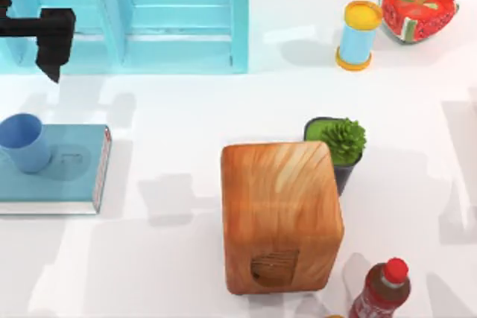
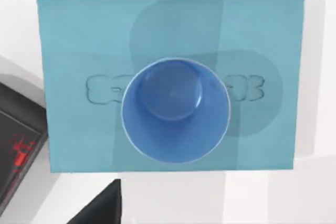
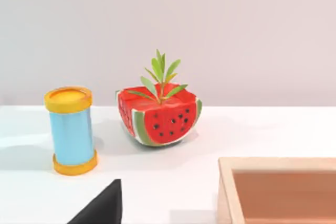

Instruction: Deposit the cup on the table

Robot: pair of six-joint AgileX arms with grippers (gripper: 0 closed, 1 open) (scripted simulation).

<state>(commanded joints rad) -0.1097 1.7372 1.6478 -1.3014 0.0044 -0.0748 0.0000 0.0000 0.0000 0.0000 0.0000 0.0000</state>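
At the far left of the glossy white table (image 1: 186, 258), the small medium-blue tapered plastic cup (image 1: 22, 141) is standing upright, mouth up, on the left part of a teal-blue hardcover book (image 1: 71, 173) that is lying flat. In the left wrist view the cup (image 2: 176, 109) is sitting near the middle of the book's cover (image 2: 73, 40), seen straight down into its open mouth. The left gripper (image 1: 52, 42) is hanging above the table's upper-left area, beyond the book and well apart from the cup; whether its fingers are apart or together I cannot tell. Beside it a pale turquoise cabinet-like structure (image 1: 179, 13) is standing along the far edge. Near the centre a large wooden block (image 1: 279, 214) is standing, with a small green succulent in a dark pot (image 1: 339, 147) just beside its far right corner. A red-capped bottle (image 1: 381, 292) is sitting at the near edge. Farther right, a light-blue cylinder with yellow lid and base (image 1: 358, 35) is standing near a watermelon-shaped planter (image 1: 417, 9), the two close but apart in the right wrist view
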